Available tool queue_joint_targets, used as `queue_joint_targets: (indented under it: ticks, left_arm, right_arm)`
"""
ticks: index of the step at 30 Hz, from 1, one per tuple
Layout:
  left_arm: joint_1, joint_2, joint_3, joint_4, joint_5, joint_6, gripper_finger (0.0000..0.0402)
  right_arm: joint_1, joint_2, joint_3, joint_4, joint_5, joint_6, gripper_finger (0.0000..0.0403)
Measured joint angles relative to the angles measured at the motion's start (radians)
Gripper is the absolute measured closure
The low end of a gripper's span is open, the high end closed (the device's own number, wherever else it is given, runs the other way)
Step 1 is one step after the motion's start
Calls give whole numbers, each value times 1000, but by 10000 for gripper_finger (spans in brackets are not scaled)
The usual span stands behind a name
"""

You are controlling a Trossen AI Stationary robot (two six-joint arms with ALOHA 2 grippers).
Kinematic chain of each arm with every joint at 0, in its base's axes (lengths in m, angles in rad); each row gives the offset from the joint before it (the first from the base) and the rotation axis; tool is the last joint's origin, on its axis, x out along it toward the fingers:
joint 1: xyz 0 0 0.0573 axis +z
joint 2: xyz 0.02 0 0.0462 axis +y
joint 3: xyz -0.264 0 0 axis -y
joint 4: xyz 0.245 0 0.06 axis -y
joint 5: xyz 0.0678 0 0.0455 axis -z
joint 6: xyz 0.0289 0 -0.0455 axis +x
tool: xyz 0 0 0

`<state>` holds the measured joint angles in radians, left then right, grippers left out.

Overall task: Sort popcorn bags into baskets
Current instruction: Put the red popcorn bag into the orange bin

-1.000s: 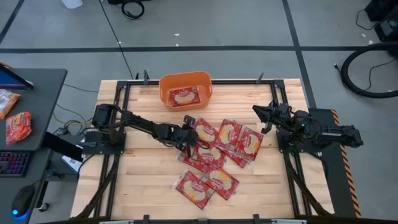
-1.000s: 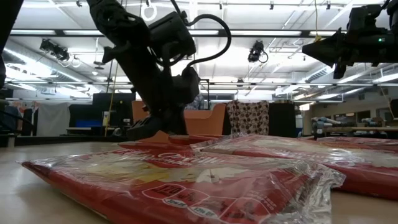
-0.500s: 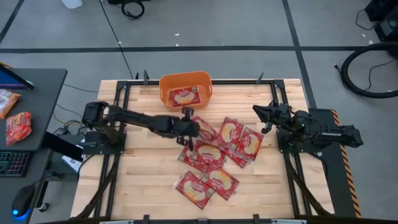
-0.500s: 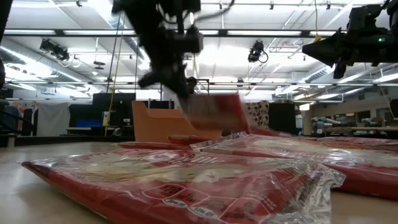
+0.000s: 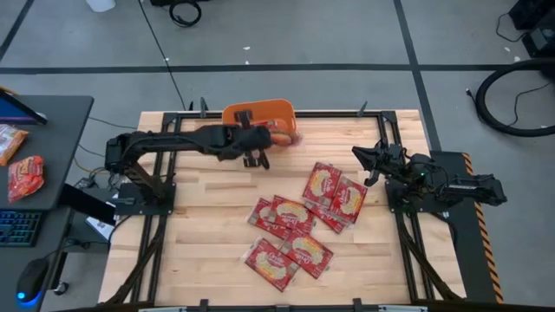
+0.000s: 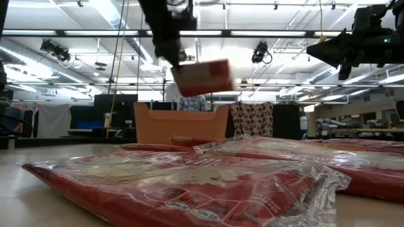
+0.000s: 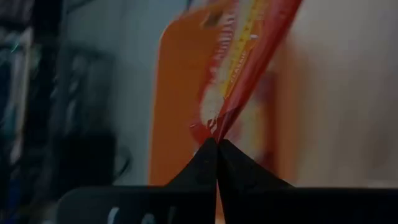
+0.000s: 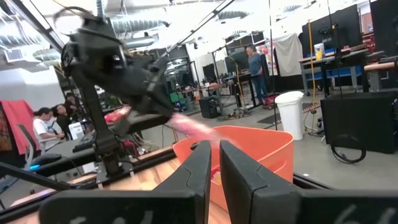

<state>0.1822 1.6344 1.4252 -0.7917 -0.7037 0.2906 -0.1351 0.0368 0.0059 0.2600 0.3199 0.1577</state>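
No text can be read; the print on the popcorn bags (image 6: 189, 189) is too blurred.

One red popcorn bag (image 6: 203, 77) hangs pinched in the left claw (image 5: 257, 149) above the orange basket (image 5: 236, 114) at the bench's far edge. Several more red bags (image 5: 299, 224) lie overlapping mid-bench, flat.

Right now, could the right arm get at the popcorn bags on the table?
Probably yes. The right gripper hangs at the table's right side, and the nearest bags lie close beside it with nothing between. The left gripper is away over the basket, holding a bag.
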Motion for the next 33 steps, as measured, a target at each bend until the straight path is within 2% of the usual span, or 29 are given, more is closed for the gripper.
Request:
queue_joint_targets:
  ticks: [6,12,14,17,21,24,28,31,33]
  left_arm:
    - [136,1,-146,140,-1,6,396]
    - [232,2,-283,322,67,63,391]
    - [246,2,-299,340,91,61,378]
    - [246,2,-303,316,98,34,337]
    - [203,2,-270,242,124,7,277]
    - [139,1,-211,211,212,8,248]
    - [40,1,-179,228,378,78,239]
    - [-34,2,-227,309,411,81,238]
    - [-81,2,-267,377,412,25,237]
  right_arm:
    - [0,0,0,0,0,0,364]
    - [0,0,0,0,0,0,364]
    - [0,0,0,0,0,0,364]
    - [0,0,0,0,0,0,364]
    - [0,0,0,0,0,0,364]
    - [0,0,0,0,0,0,364]
    - [0,0,0,0,0,0,364]
    - [0,0,0,0,0,0,364]
    - [0,0,0,0,0,0,364]
